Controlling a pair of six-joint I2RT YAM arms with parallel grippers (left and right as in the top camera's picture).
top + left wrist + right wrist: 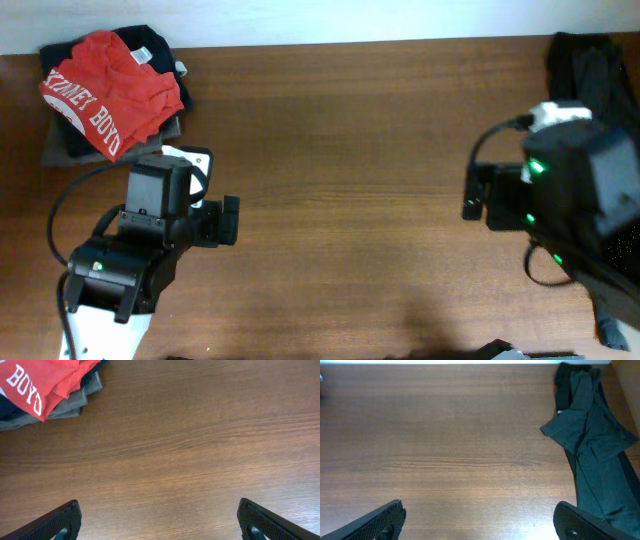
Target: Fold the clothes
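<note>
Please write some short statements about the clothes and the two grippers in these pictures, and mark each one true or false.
1. The red-orange cotton T-shirt with white lettering lies on top of a stack of darker folded clothes. True.
2. The left gripper is shut on the T-shirt. False: it is open and empty, apart from the stack.
3. The right gripper is open and holds nothing. True.
4. The dark grey-green crumpled garment lies in the middle of the brown wooden table. False: it lies at the table's right edge.

Robotics lab bench, pretty clearly: wood-grain table [350, 150], white wall [300, 18] behind, left arm [120, 265] and right arm [575, 190] over it.
</note>
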